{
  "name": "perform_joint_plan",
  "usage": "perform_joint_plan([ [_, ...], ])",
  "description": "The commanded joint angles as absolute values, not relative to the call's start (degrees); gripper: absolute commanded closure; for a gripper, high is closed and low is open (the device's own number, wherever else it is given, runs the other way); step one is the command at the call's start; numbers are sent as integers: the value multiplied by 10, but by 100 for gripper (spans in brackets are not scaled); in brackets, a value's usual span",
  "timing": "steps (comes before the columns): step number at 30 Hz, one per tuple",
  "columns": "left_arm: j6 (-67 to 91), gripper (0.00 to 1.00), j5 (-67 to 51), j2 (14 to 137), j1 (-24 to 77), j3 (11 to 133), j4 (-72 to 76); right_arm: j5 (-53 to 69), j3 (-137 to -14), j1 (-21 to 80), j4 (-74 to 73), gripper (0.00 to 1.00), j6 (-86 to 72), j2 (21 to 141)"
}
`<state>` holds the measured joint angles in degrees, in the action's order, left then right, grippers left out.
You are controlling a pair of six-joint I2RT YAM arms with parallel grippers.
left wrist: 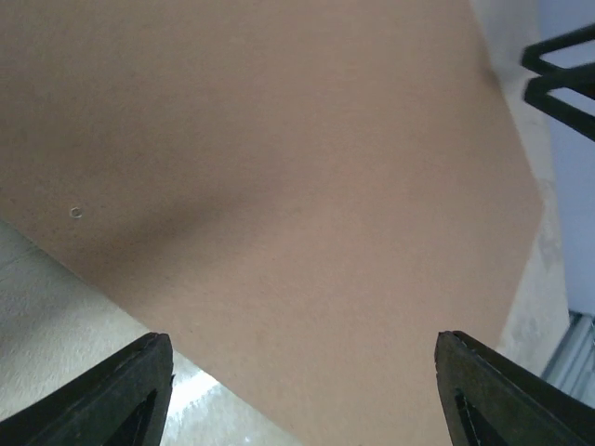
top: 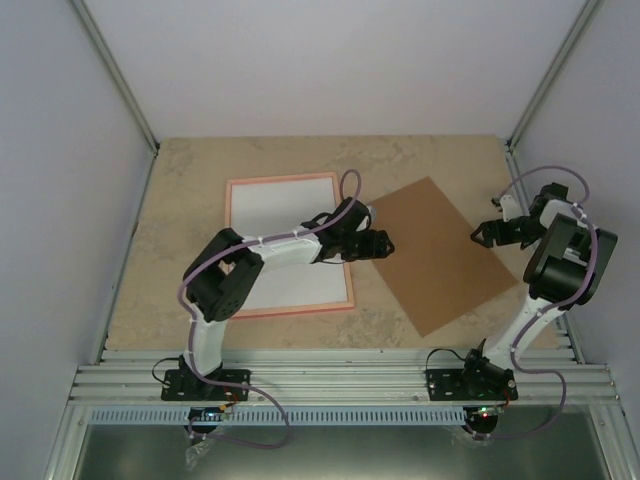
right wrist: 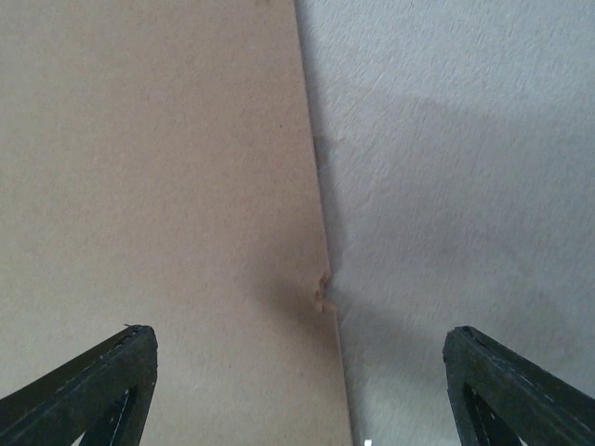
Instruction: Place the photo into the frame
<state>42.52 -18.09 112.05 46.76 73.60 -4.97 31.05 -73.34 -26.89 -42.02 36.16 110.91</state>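
**Both grippers spread open, frame flat on table**

Frame (top: 281, 180) lies flat on the table (top: 180, 200), just left of the brown board (top: 435, 255). A white sheet (top: 270, 215) fills it; can't tell if that's the photo. Left gripper (top: 382, 243) (left wrist: 302, 339) is over the board's left corner, fingers wide apart, holding nothing. Right gripper (top: 482, 233) (right wrist: 297, 330) is at the board's right edge, also spread and empty.

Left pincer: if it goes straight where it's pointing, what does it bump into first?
Probably the brown board: it fills the view right ahead of the open left pincer. How near, I can't tell.
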Motion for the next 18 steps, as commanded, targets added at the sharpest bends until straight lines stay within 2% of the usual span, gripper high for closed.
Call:
perform_joint_plan([
  [1, 515, 22, -146, 1165, 475, 769, -50, 315, -756, -256, -400, 16, 346, 1134],
  [8, 565, 25, -84, 1192, 475, 779, -86, 310, -736, -234, -394, 18, 342, 1161],
  [14, 580, 26, -109, 1252, 476, 823, -99, 304, -712, -234, -395, 22, 354, 1168],
  [18, 574, 28, -133, 1269, 476, 839, -46, 317, -708, -232, -420, 27, 368, 1186],
])
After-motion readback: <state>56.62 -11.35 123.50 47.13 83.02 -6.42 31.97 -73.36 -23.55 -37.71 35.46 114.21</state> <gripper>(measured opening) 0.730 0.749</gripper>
